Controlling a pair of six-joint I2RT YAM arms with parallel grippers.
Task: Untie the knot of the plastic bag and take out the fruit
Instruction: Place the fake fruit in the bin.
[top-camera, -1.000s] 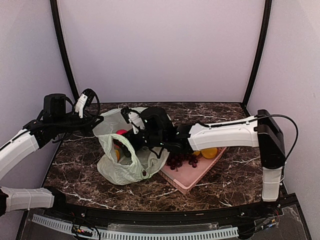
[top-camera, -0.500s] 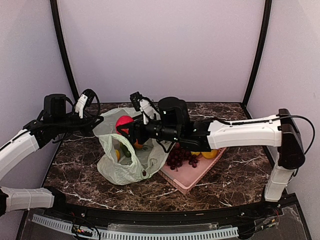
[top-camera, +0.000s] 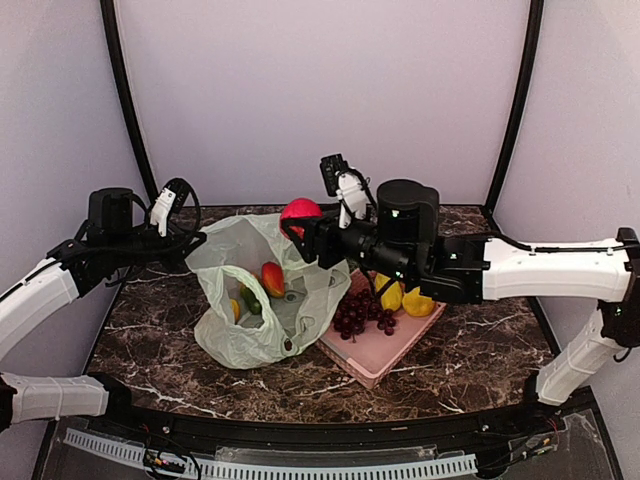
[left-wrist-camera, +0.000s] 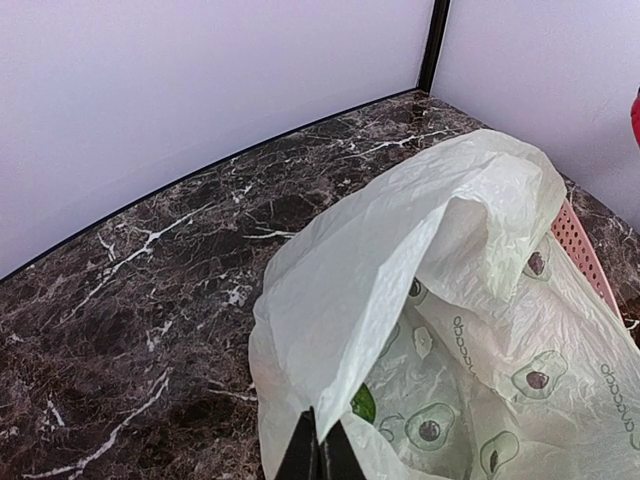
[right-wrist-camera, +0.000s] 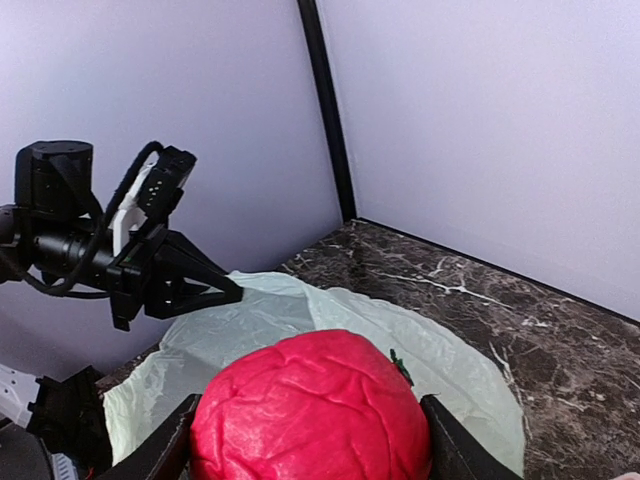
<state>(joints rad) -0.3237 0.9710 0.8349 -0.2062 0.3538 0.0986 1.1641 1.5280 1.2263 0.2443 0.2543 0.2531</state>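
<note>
While the left gripper (top-camera: 197, 243) pinches the bag (top-camera: 235, 345) rim, the right gripper (top-camera: 300, 222), clamped on 1 red fruit (right-wrist-camera: 310, 410), should release low over the basket (top-camera: 385, 365).

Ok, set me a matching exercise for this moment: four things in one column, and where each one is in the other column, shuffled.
Things:
1. bumpy red round fruit
2. dark purple grape bunch
3. red-green mango
4. pale green crinkly plastic bag

Places:
A. lying in the pink slotted basket
B. edge pinched in the left gripper
C. held aloft in the right gripper
D. inside the bag

Pairs: 1-C, 2-A, 3-D, 4-B
</note>
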